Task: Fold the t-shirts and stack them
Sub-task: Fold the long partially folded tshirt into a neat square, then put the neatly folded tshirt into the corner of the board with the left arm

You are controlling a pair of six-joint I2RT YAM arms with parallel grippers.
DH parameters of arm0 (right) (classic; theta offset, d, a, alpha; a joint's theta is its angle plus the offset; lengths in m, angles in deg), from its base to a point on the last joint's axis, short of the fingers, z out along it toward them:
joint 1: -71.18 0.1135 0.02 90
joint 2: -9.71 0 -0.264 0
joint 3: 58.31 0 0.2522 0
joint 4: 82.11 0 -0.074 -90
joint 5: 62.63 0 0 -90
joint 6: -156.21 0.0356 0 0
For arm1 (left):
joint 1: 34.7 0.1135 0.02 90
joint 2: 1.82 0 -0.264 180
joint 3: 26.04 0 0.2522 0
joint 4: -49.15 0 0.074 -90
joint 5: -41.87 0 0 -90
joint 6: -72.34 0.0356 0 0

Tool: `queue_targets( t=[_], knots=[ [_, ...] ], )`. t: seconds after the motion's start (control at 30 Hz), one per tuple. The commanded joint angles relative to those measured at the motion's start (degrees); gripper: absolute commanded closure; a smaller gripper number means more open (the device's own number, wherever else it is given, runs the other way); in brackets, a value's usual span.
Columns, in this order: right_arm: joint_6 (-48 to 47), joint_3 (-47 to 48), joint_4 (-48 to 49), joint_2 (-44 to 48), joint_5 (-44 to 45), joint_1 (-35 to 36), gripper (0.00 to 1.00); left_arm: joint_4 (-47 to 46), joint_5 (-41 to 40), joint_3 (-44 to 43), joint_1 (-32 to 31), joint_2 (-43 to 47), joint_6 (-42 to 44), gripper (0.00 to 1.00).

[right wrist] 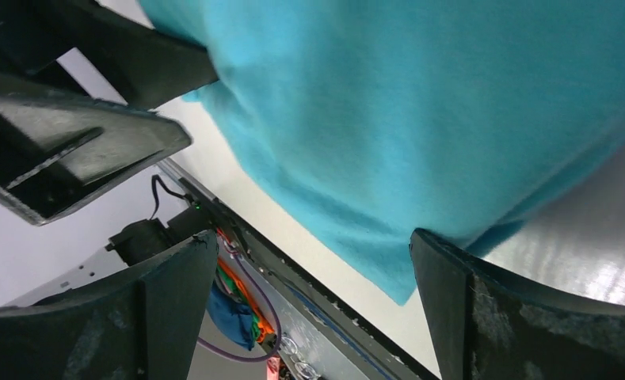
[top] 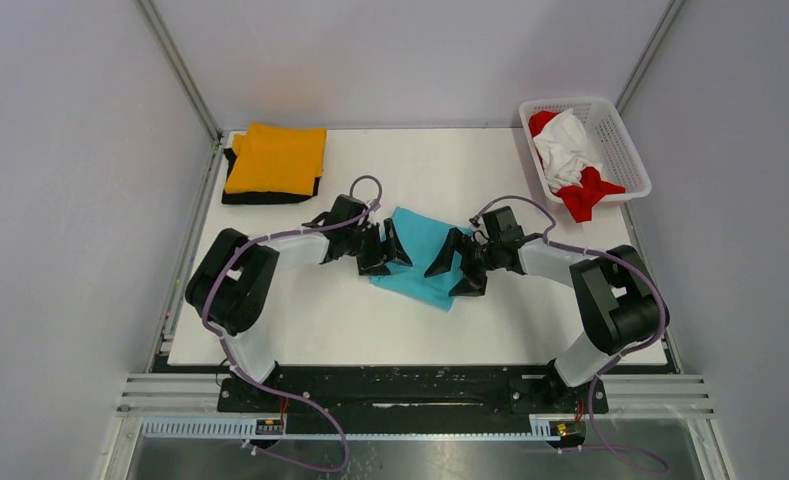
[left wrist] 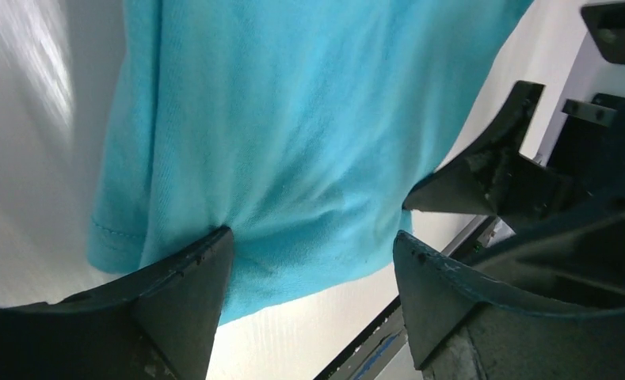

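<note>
Left gripper (top: 385, 248) and right gripper (top: 458, 264) both gape open, flanking the folded turquoise cloth t-shirt (top: 420, 265) mid-desk (top: 300, 320), nothing pinched. It's soft, light and floppy, I reckon: take doubled edges, both ends together. At the far-left corner, the folded orange t-shirt (top: 275, 155) sits atop the black t-shirt (top: 238, 192). The white plastic lattice basket (top: 620, 140) holds the crumpled white t-shirt (top: 565, 150) and the red t-shirt (top: 585, 198).

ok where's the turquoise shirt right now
In the top view the turquoise t-shirt lies at mid-table between the left gripper and the right gripper, with the orange t-shirt in the far left corner.
</note>
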Motion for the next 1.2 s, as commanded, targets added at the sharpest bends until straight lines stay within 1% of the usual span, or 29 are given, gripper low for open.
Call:
queue_targets(
  t=[0.0,0.1,0.23,0.3,0.37,0.4,0.53,0.6,0.67,0.77,0.83,0.9,1.0,1.07,1.17],
  knots=[
    [-0.1,-3.8,3.2,0.9,2.7,0.2,0.00,-3.9,-1.9,8.3,-0.5,3.4,-1.7,0.27],
    [-1.4,-7.8,1.9,3.1,3.6,0.2,0.00,-4.8,-3.2,13.6,-2.4,6.8,-3.0,0.28],
    [-3.5,-11.8,-1.2,7.3,4.3,0.2,0.01,-4.8,-5.0,19.8,-7.8,13.4,-6.7,0.30],
    [-4.3,-12.2,-3.2,10.2,4.3,0.2,0.00,-4.7,-6.2,21.4,-9.7,17.5,-9.4,0.29],
    [-4.8,-11.3,-5.3,14.7,4.7,0.2,0.01,-2.9,-8.1,20.8,-10.8,21.7,-10.4,0.27],
    [-5.5,-10.3,-6.7,17.2,5.2,0.2,0.00,-1.2,-10.2,19.3,-11.1,23.8,-9.9,0.25],
    [-8.5,-3.3,-14.7,27.8,11.3,0.2,0.01,8.5,-16.9,13.1,-11.2,29.9,-6.4,0.19],
    [-9.4,-0.9,-17.4,33.0,17.0,0.1,0.00,12.9,-21.5,10.9,-11.2,31.5,-5.7,0.14],
    [-8.9,-0.2,-20.1,38.0,26.8,0.0,0.00,16.0,-26.1,10.2,-10.8,32.7,-6.4,0.10],
    [-4.7,-1.4,-24.7,45.1,45.1,-0.2,0.01,18.4,-29.1,10.7,-8.1,33.1,-7.5,0.08],
    [-4.1,-3.0,-25.6,49.5,51.8,-0.3,0.01,18.0,-28.8,11.5,-6.0,32.3,-7.9,0.08],
    [-4.8,-4.6,-25.8,53.6,55.2,-0.4,0.01,17.2,-28.8,11.8,-4.4,30.9,-8.0,0.08],
    [-5.8,-6.8,-25.9,58.6,58.6,-0.4,0.01,15.6,-28.8,10.9,-4.1,26.6,-7.7,0.08],
    [-6.3,-7.6,-26.5,59.7,59.8,-0.4,0.01,14.7,-26.9,9.7,-4.1,22.6,-7.4,0.11],
    [-6.8,-7.4,-28.0,59.0,61.0,-0.4,0.00,14.3,-24.2,7.5,-4.4,16.1,-7.3,0.17]
  ],
)
